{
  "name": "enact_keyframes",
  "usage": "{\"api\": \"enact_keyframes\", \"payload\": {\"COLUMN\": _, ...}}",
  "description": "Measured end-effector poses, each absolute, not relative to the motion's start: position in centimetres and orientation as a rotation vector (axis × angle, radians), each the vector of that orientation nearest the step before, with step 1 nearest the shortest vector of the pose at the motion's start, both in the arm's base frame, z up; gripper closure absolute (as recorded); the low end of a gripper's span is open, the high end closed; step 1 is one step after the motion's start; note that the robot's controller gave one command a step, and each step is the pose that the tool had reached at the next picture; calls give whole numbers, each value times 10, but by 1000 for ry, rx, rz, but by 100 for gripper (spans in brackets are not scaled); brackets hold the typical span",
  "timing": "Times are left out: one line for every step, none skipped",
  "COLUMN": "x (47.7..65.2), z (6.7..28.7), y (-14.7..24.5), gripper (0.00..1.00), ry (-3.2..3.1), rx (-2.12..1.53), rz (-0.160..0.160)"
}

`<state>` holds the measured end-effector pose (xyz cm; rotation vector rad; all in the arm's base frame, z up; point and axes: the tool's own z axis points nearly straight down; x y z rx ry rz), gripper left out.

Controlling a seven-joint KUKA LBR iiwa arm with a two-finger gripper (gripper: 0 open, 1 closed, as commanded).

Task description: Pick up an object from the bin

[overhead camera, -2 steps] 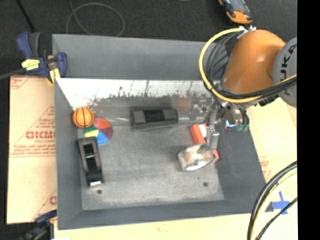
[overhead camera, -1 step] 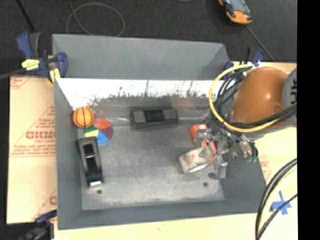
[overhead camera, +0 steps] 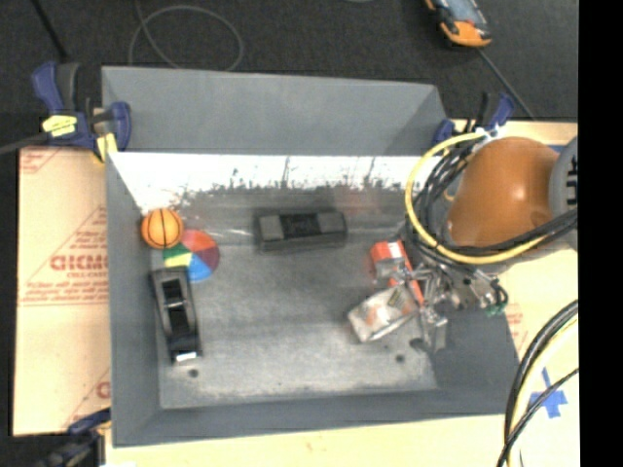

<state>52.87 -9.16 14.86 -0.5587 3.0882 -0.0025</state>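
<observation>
My gripper (overhead camera: 425, 314) is low at the right side of the bin, under the arm's orange dome. Right beside it on the left lies a crumpled clear and silvery packet (overhead camera: 373, 319), touching or nearly touching the gripper; whether it is gripped I cannot tell. A small red and white thing (overhead camera: 387, 255) lies just behind the packet, close to the gripper's upper left.
A black oblong block (overhead camera: 301, 229) lies at the back middle. At the left are an orange ball (overhead camera: 162, 228), a multicoloured disc (overhead camera: 199, 255) and a black tape dispenser (overhead camera: 175, 313). The arm and its cables hang over the bin's right wall.
</observation>
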Motion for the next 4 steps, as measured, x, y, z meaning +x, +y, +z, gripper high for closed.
{"api": "enact_keyframes", "payload": {"x": 537, "z": 103, "y": -103, "gripper": 0, "ry": 3090, "rx": -535, "rz": -1}}
{"api": "enact_keyframes", "payload": {"x": 558, "z": 89, "y": -102, "gripper": 100, "ry": 2972, "rx": -909, "rz": -38}}
{"api": "enact_keyframes", "payload": {"x": 558, "z": 89, "y": -102, "gripper": 100, "ry": 2972, "rx": -908, "rz": -37}}
{"api": "enact_keyframes", "payload": {"x": 556, "z": 91, "y": -102, "gripper": 100, "ry": 2972, "rx": -906, "rz": -34}}
